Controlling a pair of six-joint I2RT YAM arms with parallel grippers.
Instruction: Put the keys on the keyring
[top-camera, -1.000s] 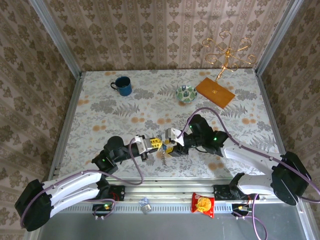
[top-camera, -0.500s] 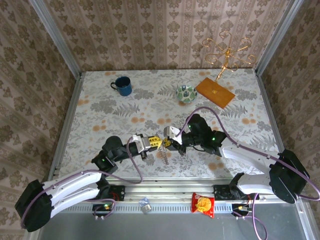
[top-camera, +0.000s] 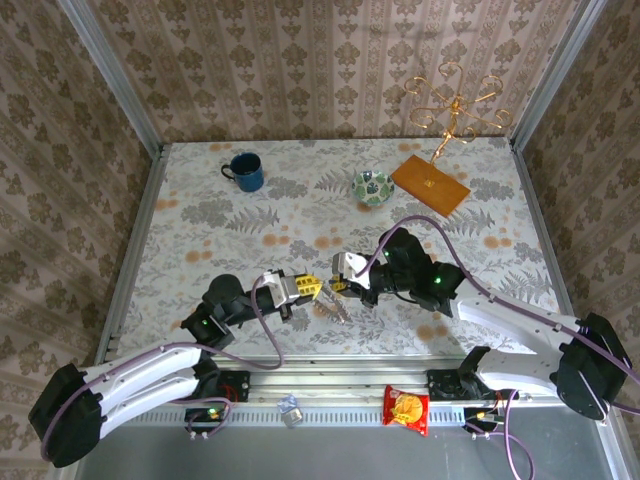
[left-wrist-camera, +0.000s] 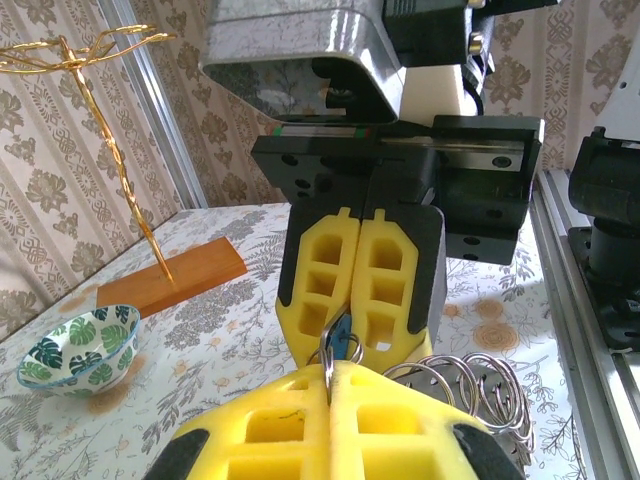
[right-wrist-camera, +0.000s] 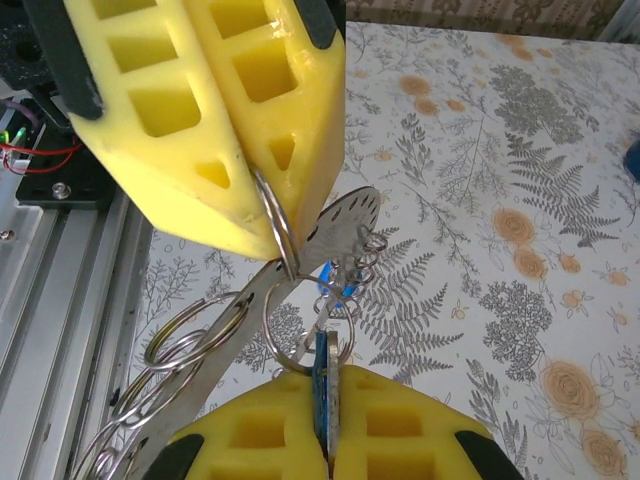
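My left gripper (top-camera: 317, 287) (left-wrist-camera: 333, 372) is shut on a thin silvery ring (left-wrist-camera: 328, 358) (right-wrist-camera: 276, 228) of the keyring, a bunch of wire rings (left-wrist-camera: 470, 385) (right-wrist-camera: 185, 335) on a flat grey metal strip (right-wrist-camera: 345, 222). Tip to tip with it, my right gripper (top-camera: 341, 285) (right-wrist-camera: 330, 378) is shut on a blue-headed key (right-wrist-camera: 322, 372) (left-wrist-camera: 341, 329) with its silvery blade. A small ring (right-wrist-camera: 300, 335) loops through that key. A second blue key head (right-wrist-camera: 337, 280) dangles behind it. The bunch (top-camera: 335, 306) hangs just above the table's front.
At the back stand a blue mug (top-camera: 244, 171), a green patterned bowl (top-camera: 372, 187) (left-wrist-camera: 75, 350) and a wooden base (top-camera: 430, 185) (left-wrist-camera: 170, 275) with a gold wire stand. A red snack packet (top-camera: 407, 408) lies on the front rail.
The right arm has shifted slightly right, and the hanging rings now slant right instead of hanging straight down. The left gripper has stayed shut; the right has closed.
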